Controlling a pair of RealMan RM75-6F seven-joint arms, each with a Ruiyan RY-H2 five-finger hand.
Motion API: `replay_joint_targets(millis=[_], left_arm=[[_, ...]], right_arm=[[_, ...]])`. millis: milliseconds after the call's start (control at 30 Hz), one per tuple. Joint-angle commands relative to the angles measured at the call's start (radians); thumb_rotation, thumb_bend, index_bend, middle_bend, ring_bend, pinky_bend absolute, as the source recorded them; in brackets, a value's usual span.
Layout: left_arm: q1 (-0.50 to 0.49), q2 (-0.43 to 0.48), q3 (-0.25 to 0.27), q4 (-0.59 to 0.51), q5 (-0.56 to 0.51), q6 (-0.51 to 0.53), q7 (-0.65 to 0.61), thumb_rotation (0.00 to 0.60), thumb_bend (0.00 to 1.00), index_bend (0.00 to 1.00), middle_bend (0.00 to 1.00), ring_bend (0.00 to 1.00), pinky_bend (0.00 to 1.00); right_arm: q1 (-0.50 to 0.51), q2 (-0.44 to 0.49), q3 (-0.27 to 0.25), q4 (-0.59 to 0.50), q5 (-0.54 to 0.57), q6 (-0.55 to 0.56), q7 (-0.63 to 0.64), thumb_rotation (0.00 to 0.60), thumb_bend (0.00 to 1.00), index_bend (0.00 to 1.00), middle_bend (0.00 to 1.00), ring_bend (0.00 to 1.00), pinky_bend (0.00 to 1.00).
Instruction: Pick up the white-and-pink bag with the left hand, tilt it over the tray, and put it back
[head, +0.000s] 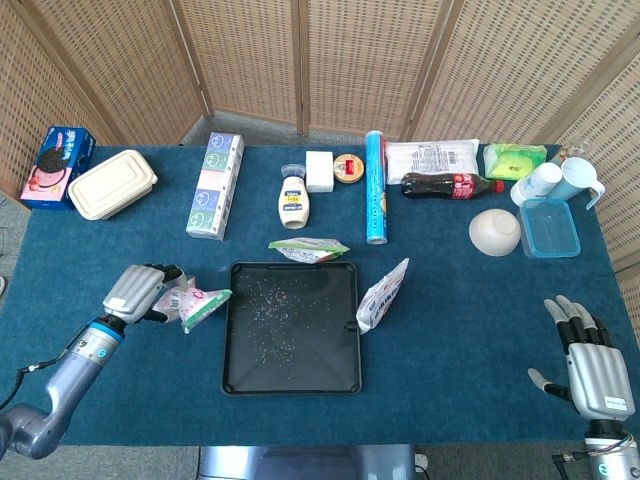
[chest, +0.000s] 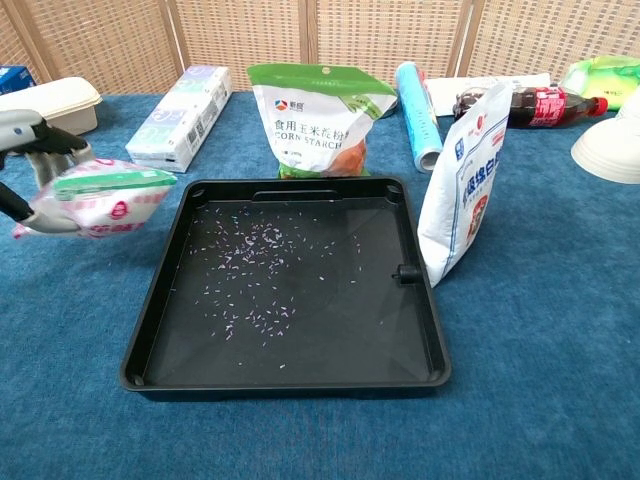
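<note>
Over on the left side the left hand (head: 135, 293) has its fingers (chest: 40, 140) curled round the white-and-pink bag (chest: 98, 200), gripping it by the closed end so the green-banded mouth points toward the tray (head: 236, 375). The bag lies nearly level, held above the blue worktop (head: 460, 330) just beside the tray's left rim and clear of it, which I take to mean the pouring is done and the bag is on its way to being set down. Inside the tray a thin scatter of grains (chest: 255, 275) sits mostly toward the back, evidence of the tilt. Behind the tray stands a corn starch bag (chest: 318, 118), and at the tray's right edge a white pouch (chest: 462, 180) leans upright, touching the rim or nearly so; both are out of the left arm's path. Far to the right, near the worktop's corner, the right hand (head: 588, 358) rests idle, fingers spread apart and holding nothing, well apart from everything.
</note>
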Motion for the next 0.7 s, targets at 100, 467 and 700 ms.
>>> replay_joint_targets(millis=[100,467,700], left_arm=[[0.009,-0.064,-0.006,0.067,0.052,0.001,-0.091,0.6,0.51,0.82,0.54,0.43,0.44],[0.026,-0.115,-0.005,0.136,0.112,0.017,-0.22,0.6,0.34,0.37,0.08,0.11,0.24],[0.038,-0.112,-0.005,0.157,0.122,0.025,-0.188,0.6,0.14,0.04,0.0,0.02,0.19]], right_arm=[[0.002,-0.003,0.0,0.003,0.005,-0.005,-0.003,0.6,0.0,0.0,0.04,0.08,0.1],[0.004,-0.007,-0.001,0.005,0.007,-0.008,-0.01,0.6,0.0,0.0,0.04,0.08,0.1],[0.004,-0.006,-0.002,0.002,0.006,-0.008,-0.014,0.6,0.0,0.0,0.04,0.08,0.1]])
